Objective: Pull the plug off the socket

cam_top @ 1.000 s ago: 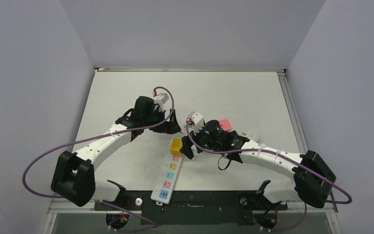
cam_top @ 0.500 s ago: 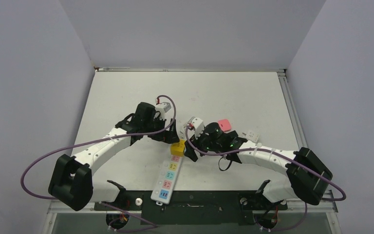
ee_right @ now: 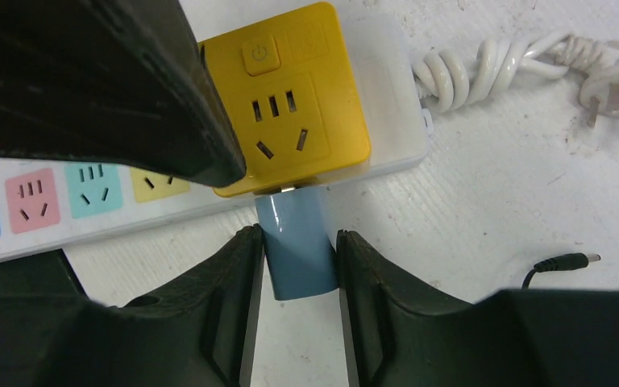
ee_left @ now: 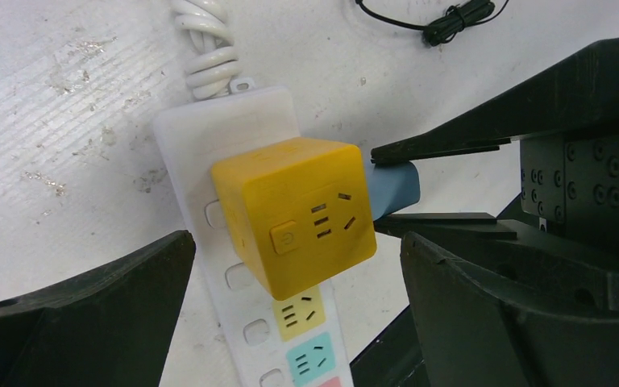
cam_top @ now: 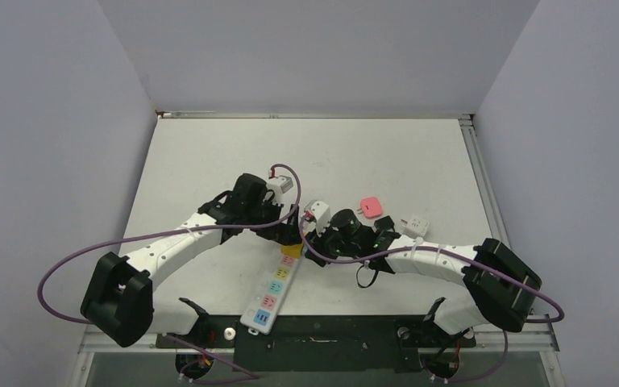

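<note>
The socket is a long white power strip (cam_top: 267, 297) with pastel outlet faces, lying at the table's near edge. On its far end sits a yellow cube adapter (ee_left: 294, 214), also in the right wrist view (ee_right: 290, 97). A blue plug (ee_right: 297, 242) sticks out of the cube's side, low over the table. My right gripper (ee_right: 298, 235) is shut on the blue plug, one pad on each side. My left gripper (ee_left: 296, 242) stands open, its fingers astride the yellow cube without touching it. From above, both grippers (cam_top: 288, 230) (cam_top: 313, 240) meet over the strip's far end and hide most of the cube.
The strip's coiled white cord (ee_right: 483, 68) ends in a loose white plug (ee_right: 616, 97). A thin black cable with a barrel tip (ee_right: 560, 262) lies just right of my right gripper. A pink plug (cam_top: 370, 206) and a white adapter (cam_top: 416, 223) lie farther right.
My right gripper has closed on the blue plug. The left arm has moved toward the table's near edge and come down over the yellow cube. The strip has shifted slightly to the left.
</note>
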Motion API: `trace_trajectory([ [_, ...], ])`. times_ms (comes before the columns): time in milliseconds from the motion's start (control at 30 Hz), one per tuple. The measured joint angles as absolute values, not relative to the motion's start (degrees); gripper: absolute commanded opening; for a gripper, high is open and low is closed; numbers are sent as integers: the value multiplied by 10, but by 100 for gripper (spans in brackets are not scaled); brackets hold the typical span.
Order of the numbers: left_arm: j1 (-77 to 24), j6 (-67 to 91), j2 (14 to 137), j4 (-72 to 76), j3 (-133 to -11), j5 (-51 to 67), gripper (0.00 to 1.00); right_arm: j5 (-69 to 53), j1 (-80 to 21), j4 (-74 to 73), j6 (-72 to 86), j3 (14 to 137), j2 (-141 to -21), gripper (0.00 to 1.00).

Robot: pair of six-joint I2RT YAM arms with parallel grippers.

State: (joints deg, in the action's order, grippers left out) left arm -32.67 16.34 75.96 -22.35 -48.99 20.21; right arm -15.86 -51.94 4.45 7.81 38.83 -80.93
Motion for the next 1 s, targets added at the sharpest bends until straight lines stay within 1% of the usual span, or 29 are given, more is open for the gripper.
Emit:
trace_trajectory([
  [33,-331,162,760,-225,-490,200,97,-150,-525,50,80,385,-809,19],
  [133,-339,160,760,-230,-490,196,97,-120,-539,74,90,372,-804,13],
  [300,-349,156,760,-235,-490,180,97,-64,-563,104,112,342,-784,9],
  [533,-389,142,764,-250,-490,133,97,-20,-575,117,131,334,-780,8],
  [633,-397,139,771,-254,-490,118,93,-10,-575,118,133,334,-780,7],
  [767,-398,137,783,-259,-499,102,91,-4,-578,118,135,334,-780,5],
  [867,-398,137,787,-258,-503,100,85,-1,-581,118,136,334,-780,5],
  [1000,-399,138,787,-254,-503,101,84,2,-584,119,136,334,-780,5],
])
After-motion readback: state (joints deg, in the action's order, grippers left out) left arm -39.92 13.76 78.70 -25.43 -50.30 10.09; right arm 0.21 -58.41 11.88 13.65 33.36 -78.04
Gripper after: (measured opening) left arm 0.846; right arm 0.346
